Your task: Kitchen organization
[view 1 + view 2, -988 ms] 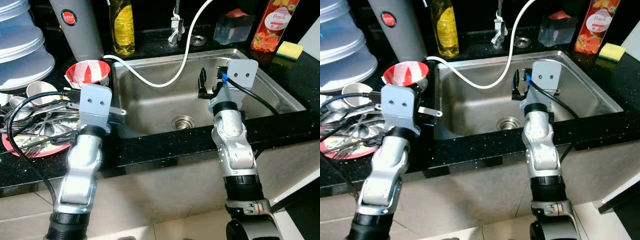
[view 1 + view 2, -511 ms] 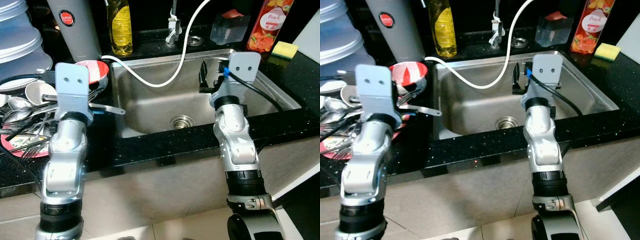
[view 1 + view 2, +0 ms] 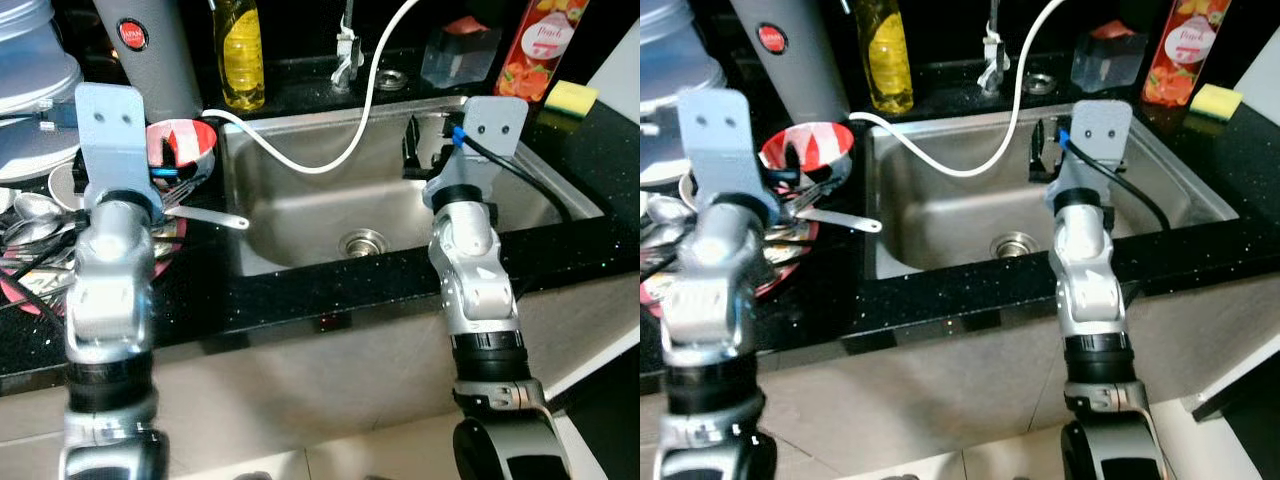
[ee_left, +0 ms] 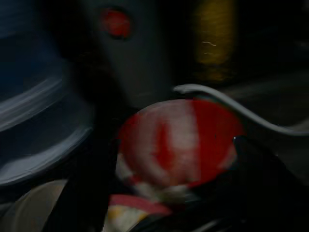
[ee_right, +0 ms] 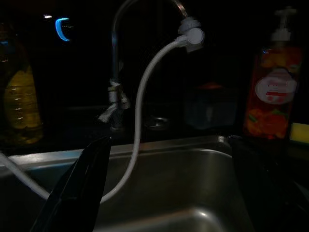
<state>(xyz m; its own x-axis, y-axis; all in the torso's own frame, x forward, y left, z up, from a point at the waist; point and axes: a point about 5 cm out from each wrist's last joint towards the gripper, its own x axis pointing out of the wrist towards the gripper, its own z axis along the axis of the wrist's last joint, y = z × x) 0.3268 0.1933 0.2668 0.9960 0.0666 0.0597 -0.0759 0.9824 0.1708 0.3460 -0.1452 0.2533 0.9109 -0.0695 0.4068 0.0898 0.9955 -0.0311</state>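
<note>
Where left gripper (image 4: pixel 169 193) nears red bowl (image 4: pixel 178 142) — right gripper (image 3: pixel 412 158) over sink (image 3: pixel 300 215).

Black speckled stone countertop (image 3: pixel 330 290) with an inset stainless steel sink (image 3: pixel 300 215).

- Left of the sink: red-and-white patterned bowl (image 3: pixel 185 145) near the sink's corner; behind it, a tall grey cylindrical container with a round red label (image 3: pixel 150 50); stacked translucent blue-white plastic lids or tubs (image 3: pixel 35 75) at the far left.
- Front left: red-rimmed plate (image 3: pixel 770 265) piled with metal cutlery (image 3: pixel 35 225), one handle reaching over the sink edge; a white cup (image 3: pixel 65 185) beside it.
- Behind the sink: yellow liquid bottle (image 3: pixel 240 55), clear plastic container (image 3: pixel 455 60), orange peach-labelled bottle (image 3: pixel 535 50), yellow sponge (image 3: pixel 570 97).
</note>
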